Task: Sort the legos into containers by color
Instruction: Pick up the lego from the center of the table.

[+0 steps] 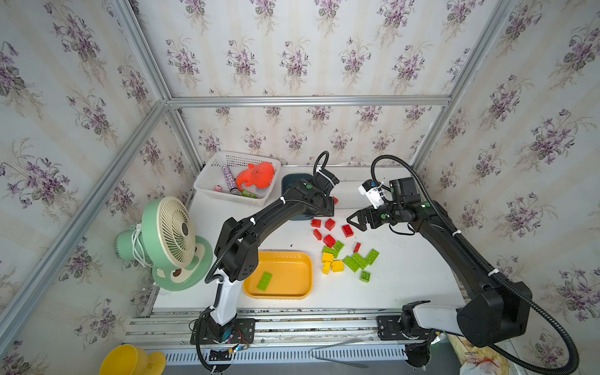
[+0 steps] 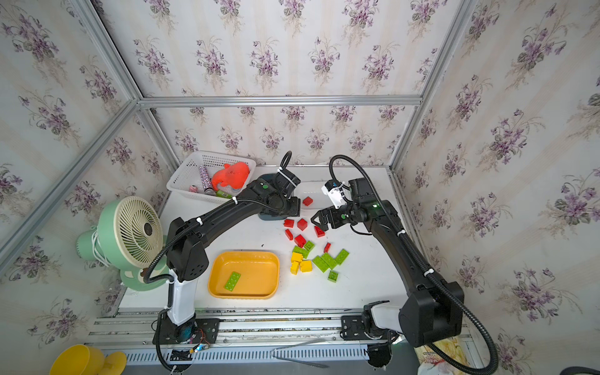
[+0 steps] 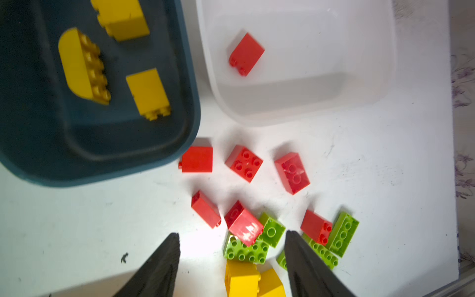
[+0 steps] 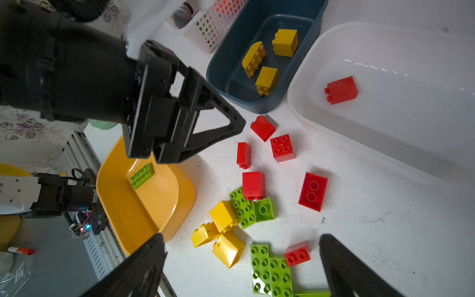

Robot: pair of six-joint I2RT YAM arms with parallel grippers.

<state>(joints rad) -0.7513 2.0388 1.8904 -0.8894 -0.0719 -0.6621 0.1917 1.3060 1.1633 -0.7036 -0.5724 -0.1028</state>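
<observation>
In the dark teal tray (image 3: 102, 154) lie three yellow legos (image 3: 84, 64). Beside it, the white tray (image 3: 282, 113) holds one red lego (image 3: 246, 54). A green lego (image 1: 265, 281) lies in the orange-yellow tray (image 1: 292, 259). On the table between the trays are loose red legos (image 1: 329, 224), green legos (image 1: 357, 261) and yellow legos (image 1: 331, 263). My left gripper (image 3: 231, 234) hangs open and empty over the teal tray's near corner and the red bricks. Right of the pile, my right gripper (image 4: 241, 236) is wide open above the table, holding nothing.
A white lattice basket (image 1: 220, 181) with an orange toy (image 1: 256, 177) stands at the back left, next to the teal tray. A green fan (image 1: 168, 233) stands on the table's left edge. A yellow bowl (image 1: 123, 360) sits below the front rail.
</observation>
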